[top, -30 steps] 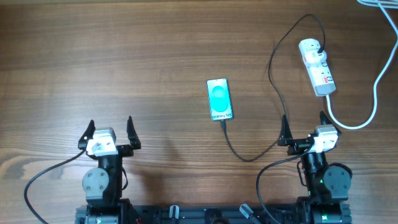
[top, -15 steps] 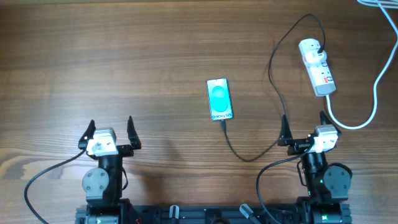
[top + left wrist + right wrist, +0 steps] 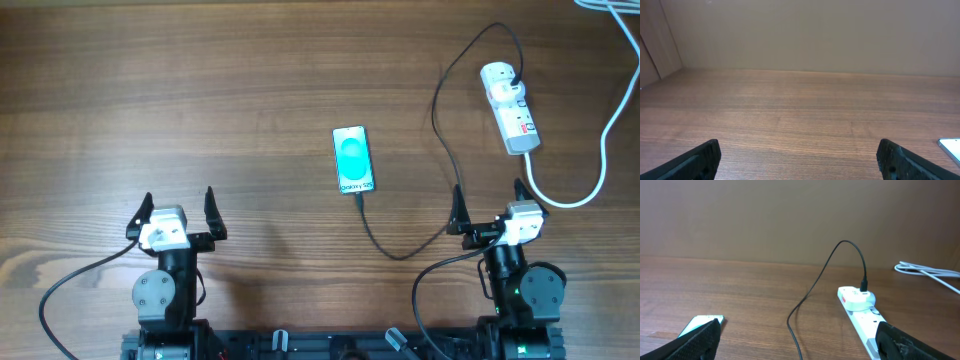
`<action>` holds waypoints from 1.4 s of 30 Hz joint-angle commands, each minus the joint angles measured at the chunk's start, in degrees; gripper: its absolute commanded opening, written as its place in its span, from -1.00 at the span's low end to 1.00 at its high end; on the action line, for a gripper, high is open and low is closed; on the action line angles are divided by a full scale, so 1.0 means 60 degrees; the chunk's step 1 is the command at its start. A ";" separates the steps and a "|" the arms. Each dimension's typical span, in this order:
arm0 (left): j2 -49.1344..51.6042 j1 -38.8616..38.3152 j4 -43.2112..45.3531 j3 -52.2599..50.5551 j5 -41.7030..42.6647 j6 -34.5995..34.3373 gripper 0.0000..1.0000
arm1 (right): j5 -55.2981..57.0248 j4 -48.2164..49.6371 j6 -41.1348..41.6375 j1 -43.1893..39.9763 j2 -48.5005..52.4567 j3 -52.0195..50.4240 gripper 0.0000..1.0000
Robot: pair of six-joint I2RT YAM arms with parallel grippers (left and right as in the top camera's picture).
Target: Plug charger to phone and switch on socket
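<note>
The phone (image 3: 353, 159) with a teal screen lies flat mid-table; its corner also shows in the right wrist view (image 3: 704, 322) and in the left wrist view (image 3: 951, 147). The thin black charger cable (image 3: 440, 120) runs from the white plug in the socket (image 3: 509, 107) down and round to the phone's near end, where its plug tip (image 3: 359, 197) sits. In the right wrist view the cable (image 3: 805, 300) rises out of the socket (image 3: 860, 305). My left gripper (image 3: 177, 213) is open and empty at the front left. My right gripper (image 3: 489, 207) is open and empty at the front right, below the socket.
A thick white cord (image 3: 590, 170) loops from the socket's near end up the right edge of the table and shows in the right wrist view (image 3: 925, 271). Bare wooden tabletop (image 3: 800, 115) lies ahead of the left gripper, with a wall behind.
</note>
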 commanded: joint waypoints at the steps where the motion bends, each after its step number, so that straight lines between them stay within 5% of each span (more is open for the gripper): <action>1: -0.0087 -0.0007 -0.0036 -0.0029 0.0080 0.0149 1.00 | 0.0091 0.0029 0.0076 -0.0051 -0.0076 -0.0011 1.00; 42: -0.0076 -0.0007 -0.0029 -0.0029 0.0080 0.0149 1.00 | 0.0459 0.0022 -0.0659 -0.0051 -0.0120 -0.0011 1.00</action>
